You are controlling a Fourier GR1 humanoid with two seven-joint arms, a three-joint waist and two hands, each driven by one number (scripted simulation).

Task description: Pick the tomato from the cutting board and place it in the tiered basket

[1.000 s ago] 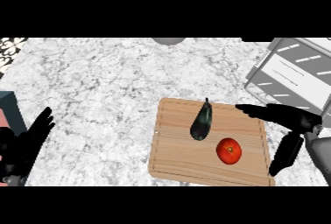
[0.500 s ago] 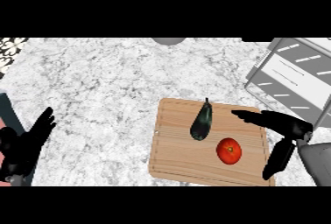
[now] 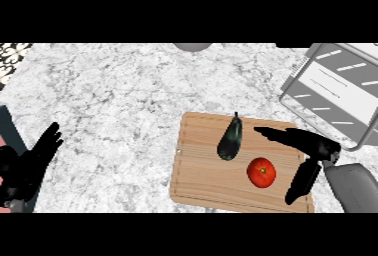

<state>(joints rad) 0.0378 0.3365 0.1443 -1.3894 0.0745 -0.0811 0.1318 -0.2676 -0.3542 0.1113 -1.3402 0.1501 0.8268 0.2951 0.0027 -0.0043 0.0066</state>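
A red tomato [image 3: 261, 172] lies on the right half of a wooden cutting board [image 3: 199, 175]. My right hand [image 3: 319, 148] hovers over the board's right edge, open, with the fingers stretched above the tomato and the thumb [image 3: 301, 183] reaching down its right side; the tomato sits in the gap between them, untouched as far as I can see. The grey wire tiered basket [image 3: 341, 90] stands at the upper right, just beyond that hand. My left hand [image 3: 29, 165] rests open at the left edge, fingers up.
A dark eggplant [image 3: 230, 139] lies on the board up and left of the tomato. A grey round object [image 3: 193, 47] shows at the top edge. White marbled counter spreads left of the board.
My right hand has slid left and down over the board's edge, bringing thumb and fingers to either side of the tomato. The tomato, eggplant and left hand have stayed put.
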